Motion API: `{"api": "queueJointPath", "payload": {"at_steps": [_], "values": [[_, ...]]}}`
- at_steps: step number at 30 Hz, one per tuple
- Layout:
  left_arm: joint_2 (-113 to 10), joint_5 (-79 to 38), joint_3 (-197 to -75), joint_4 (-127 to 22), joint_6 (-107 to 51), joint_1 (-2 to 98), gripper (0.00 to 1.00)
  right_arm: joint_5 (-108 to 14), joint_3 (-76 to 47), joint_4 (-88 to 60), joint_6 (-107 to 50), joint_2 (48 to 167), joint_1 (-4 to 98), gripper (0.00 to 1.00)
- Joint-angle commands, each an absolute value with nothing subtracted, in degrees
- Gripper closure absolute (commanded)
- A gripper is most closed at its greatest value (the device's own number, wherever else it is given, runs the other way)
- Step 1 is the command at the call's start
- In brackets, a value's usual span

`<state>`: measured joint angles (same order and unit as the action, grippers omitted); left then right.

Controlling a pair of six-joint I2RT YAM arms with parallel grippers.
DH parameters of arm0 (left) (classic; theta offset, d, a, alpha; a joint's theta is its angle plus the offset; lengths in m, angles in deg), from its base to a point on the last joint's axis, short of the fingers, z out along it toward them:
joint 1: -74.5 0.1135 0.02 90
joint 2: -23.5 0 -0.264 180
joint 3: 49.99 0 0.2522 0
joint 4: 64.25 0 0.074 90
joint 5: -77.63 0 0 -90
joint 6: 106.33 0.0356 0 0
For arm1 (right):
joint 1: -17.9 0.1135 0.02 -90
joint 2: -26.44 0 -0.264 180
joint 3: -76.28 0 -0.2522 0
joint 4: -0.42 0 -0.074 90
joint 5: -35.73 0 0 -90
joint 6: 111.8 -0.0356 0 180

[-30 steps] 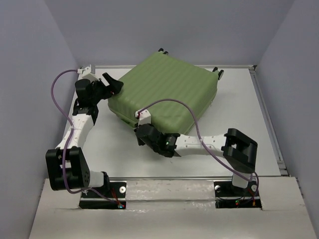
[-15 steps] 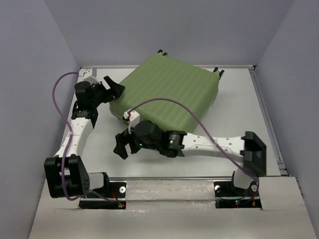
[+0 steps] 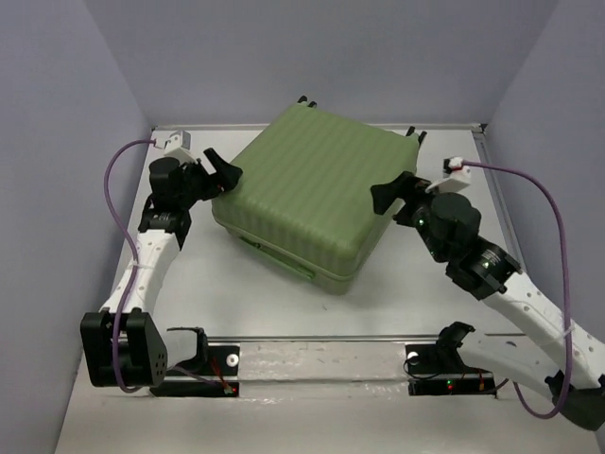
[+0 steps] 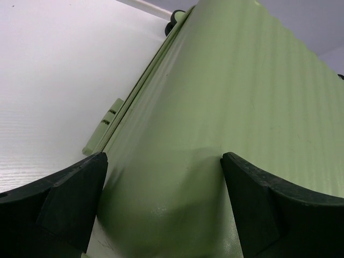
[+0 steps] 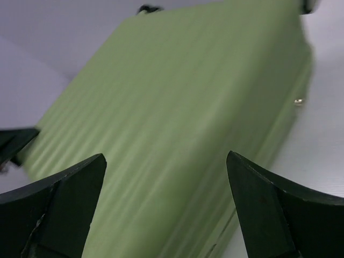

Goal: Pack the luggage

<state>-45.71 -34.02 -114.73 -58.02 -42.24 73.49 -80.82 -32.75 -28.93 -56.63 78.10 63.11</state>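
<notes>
**A:** Where is the luggage (image 3: 312, 189) to be found?

**B:** It is laid flat on the table (image 3: 217, 293), toward the far side, and it is turned at a slant. Its small black wheels (image 3: 304, 96) are pointed at the back wall.

**A:** Is it packed yet?

**B:** The lid is seen shut, so most of the job is judged to be done. What was put inside cannot be seen. It also cannot be told whether the case is fastened all the way round. That may be what is left, and maybe setting the case straight.

**A:** How are the pincers held?

**B:** The left pincer (image 3: 222, 170) is spread wide. The left corner of the luggage is seen between its fingers, but nothing is gripped. The right pincer (image 3: 395, 192) is spread wide too. It is held just beside the right corner, and nothing is gripped there either.

**A:** What has been changed since a second ago?

**B:** Back then the right pincer was pressed shut at the near edge of the case. It has since been opened and swung round to the right side. The left pincer has hardly been moved. The luggage is found in much the same spot.
</notes>
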Motion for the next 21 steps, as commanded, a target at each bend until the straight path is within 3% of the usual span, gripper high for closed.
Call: {"api": "queueJointPath", "payload": {"at_steps": [1, 6, 13, 16, 21], "values": [[-43.8, -38.0, -112.4, -50.6, -42.1, 67.4, 0.04, -77.2, -34.9, -32.8, -57.9, 75.9, 51.0, 0.0], [-40.3, -34.9, -110.0, -50.6, -43.2, 63.5, 0.04, -66.3, -33.5, -30.8, -57.3, 86.1, 40.7, 0.0], [-35.7, -34.1, -102.6, -52.5, -46.7, 57.6, 0.04, -41.5, -27.7, -23.5, -55.7, 102.3, 39.3, 0.0], [-32.5, -32.5, -98.8, -54.5, -48.8, 51.3, 0.04, -25.4, -20.8, -18.0, -54.6, 113.1, 39.3, 0.0], [-28.1, -26.5, -94.7, -58.8, -55.6, 39.0, 0.05, -11.8, -1.3, -17.6, -54.8, 127.2, 39.3, 0.0]]}}
